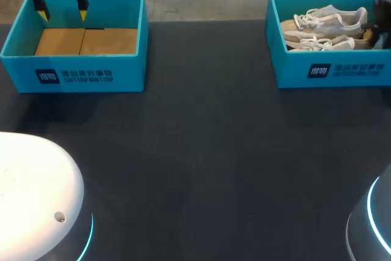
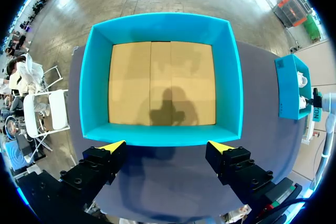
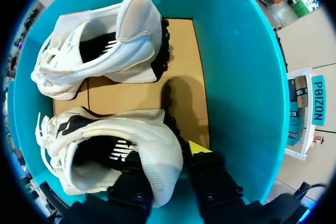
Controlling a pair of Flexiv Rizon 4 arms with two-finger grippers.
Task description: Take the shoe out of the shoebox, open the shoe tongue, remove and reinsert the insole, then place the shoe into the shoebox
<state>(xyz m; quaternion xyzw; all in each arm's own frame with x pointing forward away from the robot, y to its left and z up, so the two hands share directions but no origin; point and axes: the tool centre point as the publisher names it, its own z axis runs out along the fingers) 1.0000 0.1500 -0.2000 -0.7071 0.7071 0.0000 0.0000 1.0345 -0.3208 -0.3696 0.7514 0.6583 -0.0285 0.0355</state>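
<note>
- The left gripper [image 1: 62, 11] [image 2: 167, 147] hangs above the near wall of the left shoebox [image 1: 73, 65] [image 2: 231, 77]. Its yellow-tipped fingers [image 1: 41, 13] are spread wide and hold nothing.
- This turquoise box, at the far left of the dark table [image 1: 214, 151], shows only its brown cardboard floor, where the gripper's shadow falls.
- The right gripper [image 3: 165, 156] is down inside the right shoebox [image 1: 330, 68] [image 3: 236, 77], at the table's far right.
- Its jaws are narrowed around the heel of the nearer white shoe [image 3: 131, 135], one finger inside the shoe's opening and the other, its yellow tip showing, against the outside of the heel, so they pinch the heel wall between them.
- That shoe stands upright on the box floor, toe pointing away from the gripper.
- A second white shoe [image 3: 94, 45] lies just beyond it in the same box, also upright, with bare cardboard between the two.
</note>
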